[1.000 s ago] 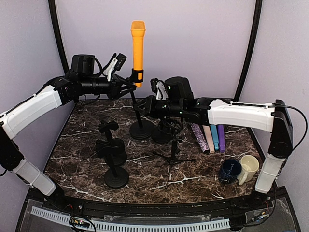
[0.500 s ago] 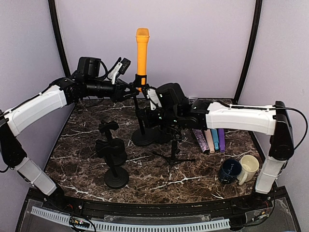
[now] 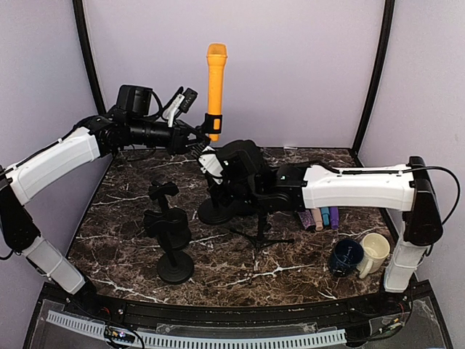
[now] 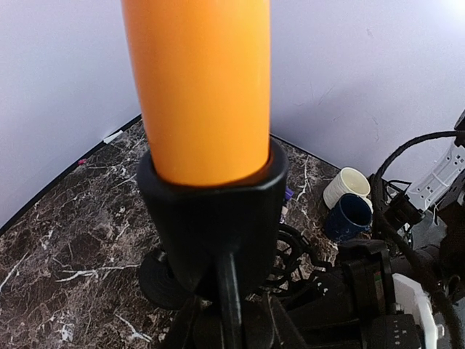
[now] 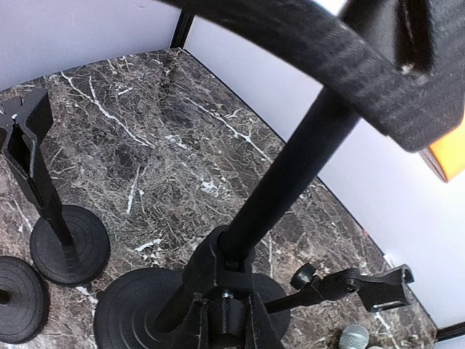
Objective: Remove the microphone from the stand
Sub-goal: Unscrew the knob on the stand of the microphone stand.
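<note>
The orange microphone (image 3: 216,80) stands upright in the black clip (image 3: 211,123) of a round-based stand (image 3: 216,211) at the back of the table. My left gripper (image 3: 199,139) is shut on the thin stem just under the clip. In the left wrist view the microphone (image 4: 196,87) fills the top, the clip (image 4: 211,218) wraps its lower end, and my left gripper (image 4: 229,327) pinches the stem. My right gripper (image 3: 219,185) is partway up the stand. In the right wrist view it (image 5: 227,327) is nearly shut by the pole (image 5: 290,174).
Two empty short stands (image 3: 174,269) (image 3: 166,218) sit front left. A tripod stand (image 3: 260,236) is under my right arm. Coloured microphones (image 3: 320,214) lie at the right, with a blue mug (image 3: 346,256) and a cream mug (image 3: 374,251) in front of them.
My right arm swung left and down to the stand's pole and its jaws closed further. The left gripper, clip and microphone shifted slightly right.
</note>
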Action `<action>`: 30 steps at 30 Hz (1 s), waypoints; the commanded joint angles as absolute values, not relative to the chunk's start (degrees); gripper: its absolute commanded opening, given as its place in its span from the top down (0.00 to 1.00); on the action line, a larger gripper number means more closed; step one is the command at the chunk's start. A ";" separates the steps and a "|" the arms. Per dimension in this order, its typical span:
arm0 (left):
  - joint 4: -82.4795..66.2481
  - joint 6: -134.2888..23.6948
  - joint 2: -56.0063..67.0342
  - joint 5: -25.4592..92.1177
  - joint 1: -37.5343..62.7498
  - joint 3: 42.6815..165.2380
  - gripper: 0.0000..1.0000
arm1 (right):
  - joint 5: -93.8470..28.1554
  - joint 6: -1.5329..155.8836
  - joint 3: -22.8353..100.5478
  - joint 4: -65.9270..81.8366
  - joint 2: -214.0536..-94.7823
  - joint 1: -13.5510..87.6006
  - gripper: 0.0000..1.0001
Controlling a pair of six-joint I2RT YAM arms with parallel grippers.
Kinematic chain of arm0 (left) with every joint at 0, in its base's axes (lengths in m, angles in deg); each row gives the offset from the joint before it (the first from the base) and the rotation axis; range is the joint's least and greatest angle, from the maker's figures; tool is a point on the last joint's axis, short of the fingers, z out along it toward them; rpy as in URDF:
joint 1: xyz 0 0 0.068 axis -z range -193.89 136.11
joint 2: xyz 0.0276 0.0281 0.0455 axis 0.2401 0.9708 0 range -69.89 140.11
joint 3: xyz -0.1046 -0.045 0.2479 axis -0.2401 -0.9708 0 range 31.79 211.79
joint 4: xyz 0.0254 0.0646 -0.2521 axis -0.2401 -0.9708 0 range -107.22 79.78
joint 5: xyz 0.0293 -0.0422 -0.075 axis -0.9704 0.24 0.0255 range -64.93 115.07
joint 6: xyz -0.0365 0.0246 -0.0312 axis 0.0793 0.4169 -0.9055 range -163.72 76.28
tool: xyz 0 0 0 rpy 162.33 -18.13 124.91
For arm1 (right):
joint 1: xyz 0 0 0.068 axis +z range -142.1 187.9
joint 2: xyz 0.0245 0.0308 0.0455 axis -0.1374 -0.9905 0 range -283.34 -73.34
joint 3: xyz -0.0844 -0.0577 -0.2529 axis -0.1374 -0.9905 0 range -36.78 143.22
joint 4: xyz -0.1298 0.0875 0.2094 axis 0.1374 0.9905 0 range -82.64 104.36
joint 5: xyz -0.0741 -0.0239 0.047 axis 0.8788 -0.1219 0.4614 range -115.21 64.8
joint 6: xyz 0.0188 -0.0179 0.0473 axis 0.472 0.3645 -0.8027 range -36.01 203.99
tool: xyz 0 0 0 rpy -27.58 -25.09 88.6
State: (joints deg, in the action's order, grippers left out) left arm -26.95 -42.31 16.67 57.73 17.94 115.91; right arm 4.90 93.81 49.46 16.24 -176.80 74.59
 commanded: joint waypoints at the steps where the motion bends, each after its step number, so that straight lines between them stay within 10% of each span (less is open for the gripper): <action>1: -22.95 -42.93 15.76 57.75 17.63 119.21 1.00 | 10.91 102.61 48.59 7.88 -175.90 76.41 0.92; 12: -17.51 -43.13 13.39 56.55 17.62 117.30 1.00 | 4.03 85.86 36.63 2.46 -163.11 74.61 0.24; 30: -7.53 -44.59 8.51 52.65 17.58 113.08 1.00 | -26.94 24.30 37.53 -0.32 -163.79 63.80 0.24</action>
State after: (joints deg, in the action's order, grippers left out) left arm -17.49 -42.94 13.13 53.25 17.77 112.19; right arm -18.68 39.68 34.88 3.46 -160.82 64.17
